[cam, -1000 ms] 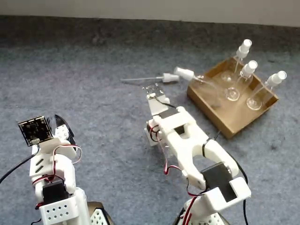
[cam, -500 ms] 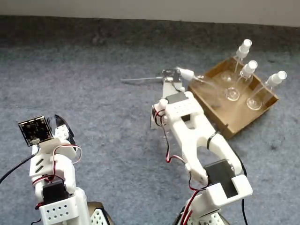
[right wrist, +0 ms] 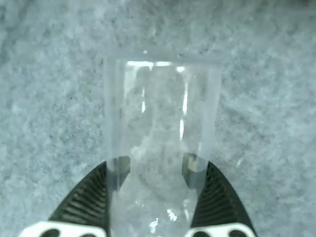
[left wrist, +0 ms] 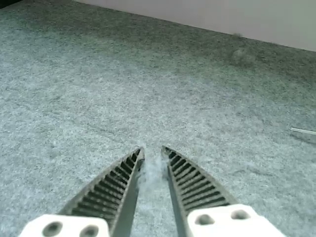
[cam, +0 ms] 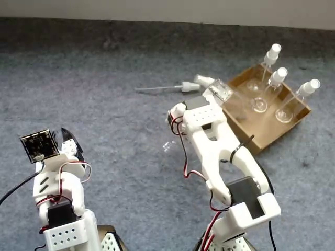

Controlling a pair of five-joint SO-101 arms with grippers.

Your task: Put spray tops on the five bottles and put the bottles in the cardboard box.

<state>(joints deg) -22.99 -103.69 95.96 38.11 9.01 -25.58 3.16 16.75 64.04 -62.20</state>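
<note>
My right gripper is shut on a clear bottle with no spray top, held over the carpet left of the cardboard box. In the right wrist view the bottle stands out past the fingers, over the carpet. Three capped bottles stand in the box. A fourth capped bottle leans over its left edge. A loose spray top with a long thin tube lies on the carpet left of the box. My left gripper sits low at the near left, open by a narrow gap, holding nothing.
Grey carpet covers the whole work surface, with a pale wall along the far edge. A small clear glint lies on the carpet beside the right arm. The tip of the loose tube shows far off in the left wrist view.
The right gripper has turned, shut on the clear bottle and lifted it a little. The left arm has not moved.
</note>
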